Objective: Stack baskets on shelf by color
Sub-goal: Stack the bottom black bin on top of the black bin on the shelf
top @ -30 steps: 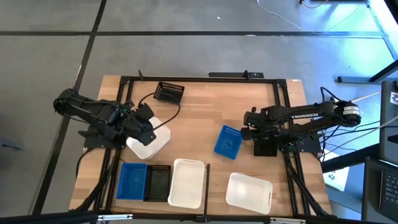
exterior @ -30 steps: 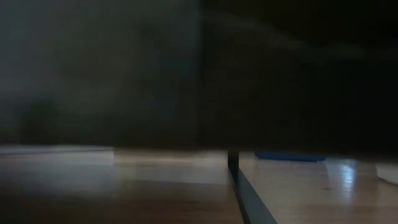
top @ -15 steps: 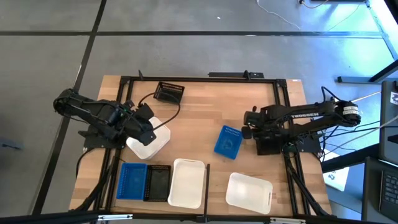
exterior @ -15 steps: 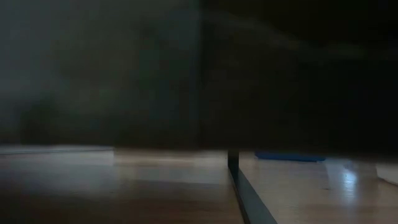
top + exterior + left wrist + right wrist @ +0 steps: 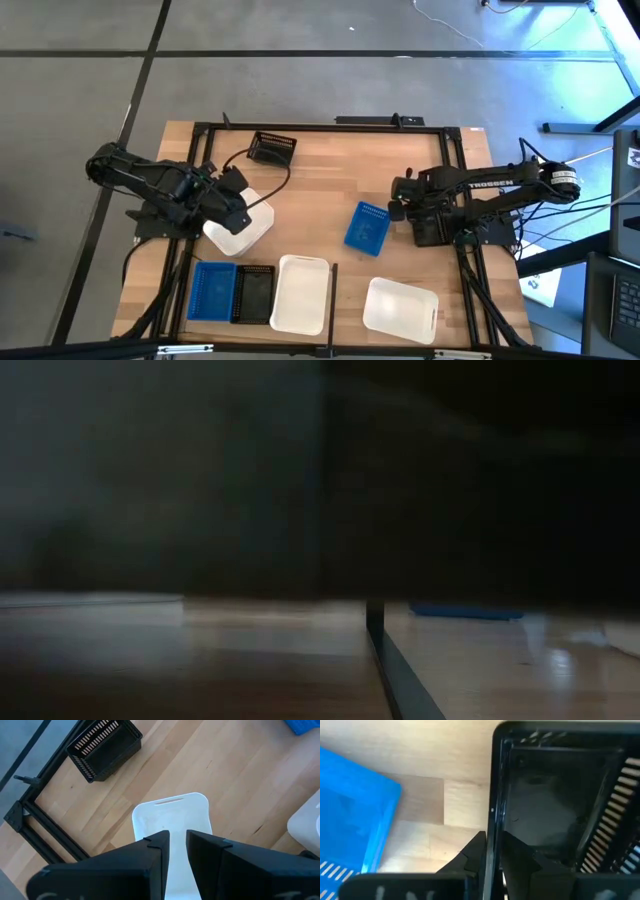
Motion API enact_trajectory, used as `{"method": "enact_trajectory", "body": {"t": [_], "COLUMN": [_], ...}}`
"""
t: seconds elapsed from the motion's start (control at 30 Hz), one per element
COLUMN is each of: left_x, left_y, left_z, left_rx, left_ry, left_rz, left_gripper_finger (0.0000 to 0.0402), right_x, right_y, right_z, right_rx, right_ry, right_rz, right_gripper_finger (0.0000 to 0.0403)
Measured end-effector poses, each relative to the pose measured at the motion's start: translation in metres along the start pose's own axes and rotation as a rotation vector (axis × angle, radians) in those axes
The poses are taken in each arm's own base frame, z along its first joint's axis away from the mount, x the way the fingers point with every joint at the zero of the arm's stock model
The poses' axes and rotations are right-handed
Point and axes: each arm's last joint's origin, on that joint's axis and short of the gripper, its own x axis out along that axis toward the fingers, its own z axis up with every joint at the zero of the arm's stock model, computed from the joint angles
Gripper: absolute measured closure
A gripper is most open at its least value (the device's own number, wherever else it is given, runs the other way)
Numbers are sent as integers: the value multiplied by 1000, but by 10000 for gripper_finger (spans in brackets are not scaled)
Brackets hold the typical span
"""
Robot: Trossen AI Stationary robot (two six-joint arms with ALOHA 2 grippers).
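Observation:
Over the wooden shelf (image 5: 320, 170) my left gripper (image 5: 236, 212) is nearly shut, high above a white basket (image 5: 243, 230) near the left rail. At the right side my right gripper (image 5: 424, 215) is shut on a black basket (image 5: 429, 234). A blue basket (image 5: 367, 227) lies just left of it and shows in the right wrist view (image 5: 350, 815). A second black basket (image 5: 272, 148) stands at the far left. Along the near edge stand a blue basket (image 5: 212, 291), a black one (image 5: 254, 294) and two white ones (image 5: 301, 293) (image 5: 400, 307). My left gripper has nothing between its two fingers, slanting down from above. The white basket reaches away below the fingers, flat on the wood. My right gripper holds the black basket's side wall (image 5: 493, 827), one finger (image 5: 520, 862) inside and one (image 5: 475, 855) outside, pointing down. Whether the basket is clear of the shelf, I cannot tell.
Thin black rails (image 5: 455, 170) edge the shelf, and a short black divider (image 5: 375, 622) stands at the near middle. Bare wood lies in the middle and at the far right (image 5: 400, 160). Cables run beside the right arm (image 5: 560, 200).
The black basket in my right gripper has come up very slightly toward the far edge. My left gripper and the white basket below it have kept still.

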Motion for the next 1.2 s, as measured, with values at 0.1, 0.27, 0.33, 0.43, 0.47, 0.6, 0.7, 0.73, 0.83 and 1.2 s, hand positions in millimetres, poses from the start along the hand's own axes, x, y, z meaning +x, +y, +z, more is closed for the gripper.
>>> {"method": "enact_trajectory", "body": {"t": [0.1,0.27,0.33,0.43,0.47,0.6,0.7,0.73,0.83,1.2], "left_x": [0,0,0,0,0,0,0,0,0,0], "left_y": [0,0,0,0,0,0,0,0,0,0], "left_z": [0,0,0,0,0,0,0,0,0,0], "left_rx": [0,1,1,1,1,1,1,1,1,1], "left_ry": [0,0,0,0,0,0,0,0,0,1], "left_rz": [0,0,0,0,0,0,0,0,0,1], "left_gripper_finger": [345,345,345,345,345,345,345,345,345,345], "right_x": [0,10,14,16,16,13,4,-1,-19,-119], "right_y": [0,-7,-9,-10,-10,-6,-1,1,9,43], "right_z": [0,-1,-1,-1,-1,0,2,2,1,-2], "right_rx": [-1,11,8,-23,-55,-183,-268,-297,-394,-1033], "right_ry": [-3,33,49,42,38,-3,-44,-53,-81,-268], "right_rz": [-2,-20,-21,-29,-26,-8,-10,-10,-8,32], "right_gripper_finger": [348,348,348,359,369,394,396,397,398,401]}}
